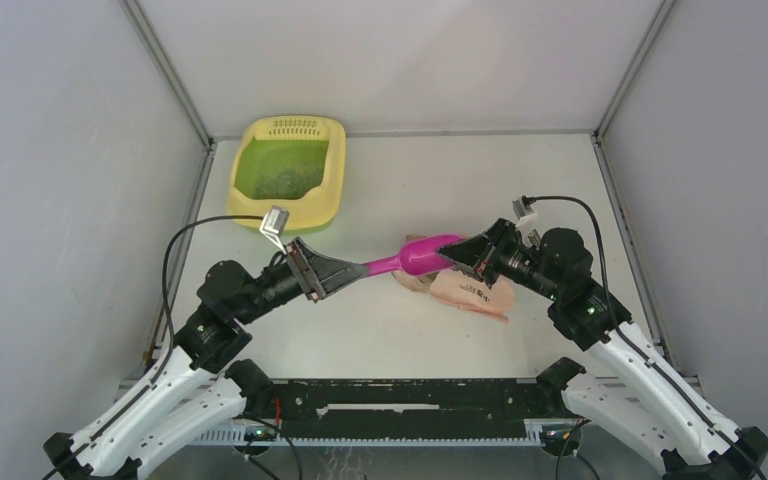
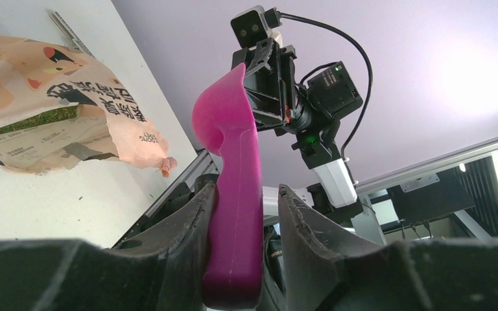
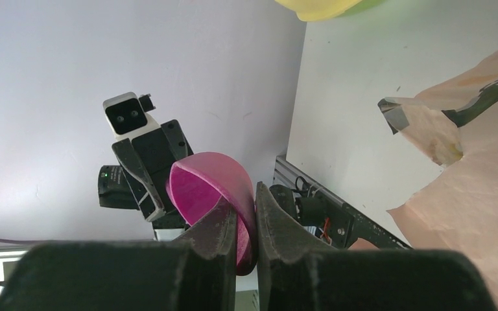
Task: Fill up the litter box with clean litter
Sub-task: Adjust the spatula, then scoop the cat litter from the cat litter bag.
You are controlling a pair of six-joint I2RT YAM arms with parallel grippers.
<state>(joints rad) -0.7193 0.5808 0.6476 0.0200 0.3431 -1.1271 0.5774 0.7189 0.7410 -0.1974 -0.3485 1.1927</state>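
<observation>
In the overhead view the litter box (image 1: pixel 286 211) sits on the tabletop (image 1: pixel 440 180) at about 11 o'clock, its slotted grille toward the back wall. A thin speckled layer of clean litter (image 1: pixel 285 182) lies on its green floor, thickest toward the near end.

Near the middle of the tabletop a magenta scoop (image 1: pixel 415 256) hangs in the air between the two arms, well apart from the box. The handle points to 8 o'clock and the bowl to 2 o'clock.

The left gripper (image 1: pixel 345 270) has the handle between its fingers (image 2: pixel 181 240). In the left wrist view one finger touches the handle and a narrow slit shows at the other, so I cannot tell whether the hold is firm.

The right gripper (image 1: pixel 457 256) meets the bowl from the 3 o'clock side. In the right wrist view its fingers (image 3: pixel 220 233) are pinched on the bowl's wall, one inside and one outside.

A crumpled peach printed bag (image 1: pixel 475 293) lies on the tabletop under the bowl and the right gripper, spreading toward 4 o'clock, with its torn mouth facing the scoop.
</observation>
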